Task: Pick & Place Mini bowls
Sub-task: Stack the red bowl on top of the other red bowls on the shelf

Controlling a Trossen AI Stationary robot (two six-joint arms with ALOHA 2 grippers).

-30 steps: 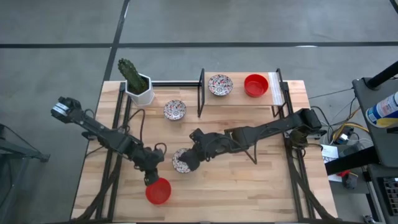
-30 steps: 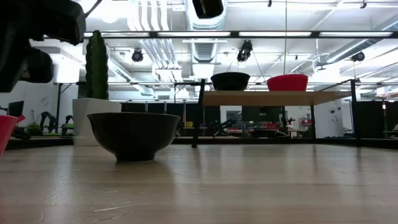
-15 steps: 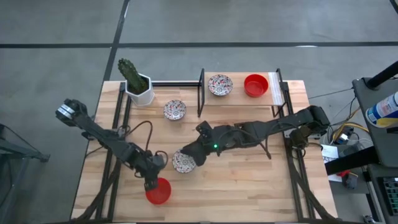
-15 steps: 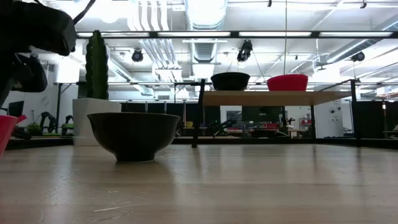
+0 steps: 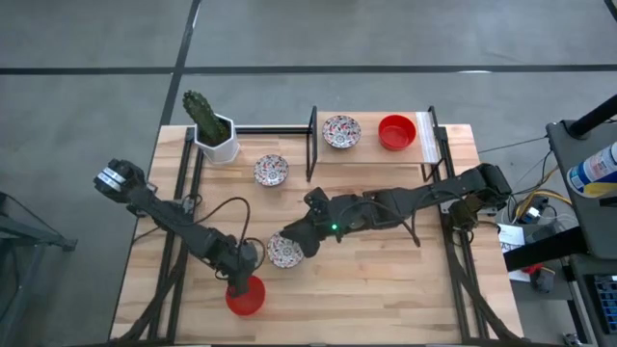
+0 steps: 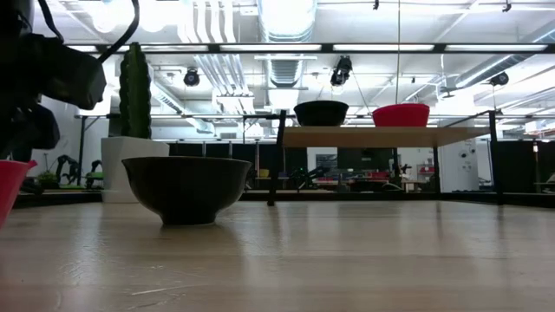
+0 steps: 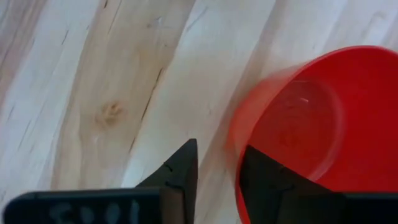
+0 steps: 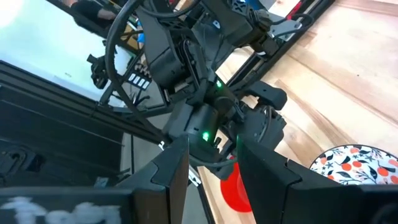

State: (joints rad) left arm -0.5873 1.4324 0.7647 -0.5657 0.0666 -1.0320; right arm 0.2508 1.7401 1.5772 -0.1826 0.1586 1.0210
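The left gripper (image 7: 214, 171) sits low in the frame's lower left, its fingers parted astride the rim of a red bowl (image 5: 245, 296) but not yet clenched. The right gripper (image 5: 292, 245), fingers spread, holds nothing beside a floral bowl (image 5: 282, 251) at the table's centre.

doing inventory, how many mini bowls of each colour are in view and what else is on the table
Red bowls: 2, one on the raised shelf, one by the left gripper.
Floral bowls: 3, on the shelf, near the cactus, by the right gripper.
Cactus pot: 1.
Total: 6
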